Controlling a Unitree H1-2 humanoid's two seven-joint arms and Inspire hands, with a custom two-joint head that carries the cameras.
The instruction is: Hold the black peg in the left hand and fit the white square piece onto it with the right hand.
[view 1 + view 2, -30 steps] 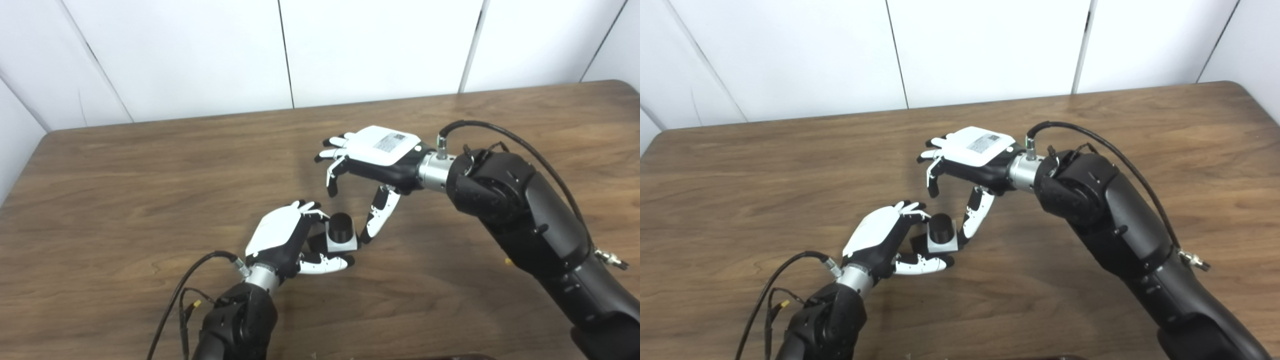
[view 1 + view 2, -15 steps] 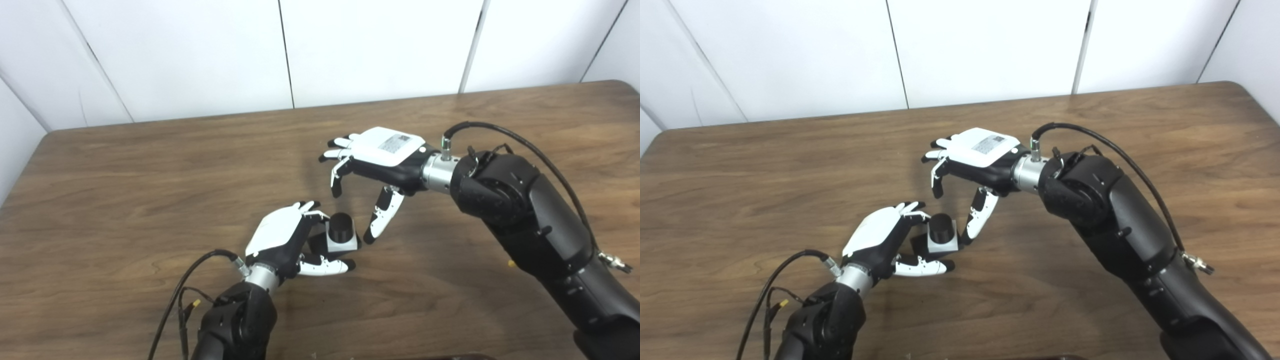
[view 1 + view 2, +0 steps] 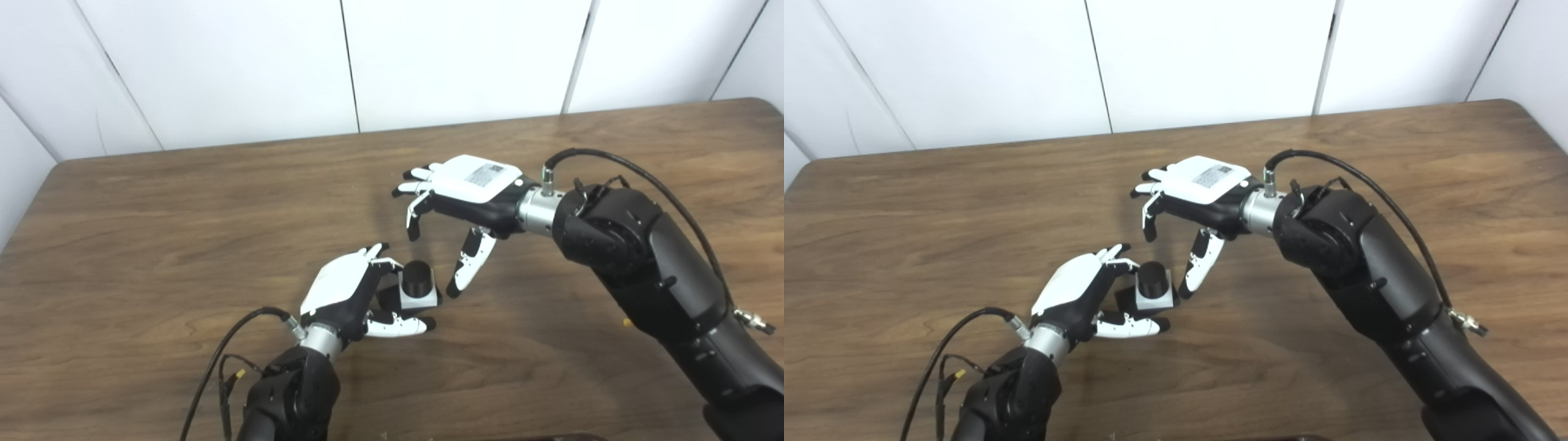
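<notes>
A short black peg (image 3: 418,275) stands upright near the middle of the brown table (image 3: 184,202). A white square piece (image 3: 421,298) sits around its lower part. My left hand (image 3: 340,288) is curled around the peg from the left, fingers against its far side and thumb lying along the front of the white piece. My right hand (image 3: 465,190) hovers above and to the right, open and holding nothing. Its fingers hang down over the table, and its thumb tip points down just right of the white piece without clearly touching it.
White wall panels stand behind the table's far edge (image 3: 392,131). A black cable (image 3: 233,337) loops from my left wrist. A small yellow speck (image 3: 625,321) beside my right forearm (image 3: 643,257) is part of that arm.
My right hand has drawn slightly back to the right, away from the peg, still open. One finger of my left hand has lifted a little. The peg and white piece have not moved.
</notes>
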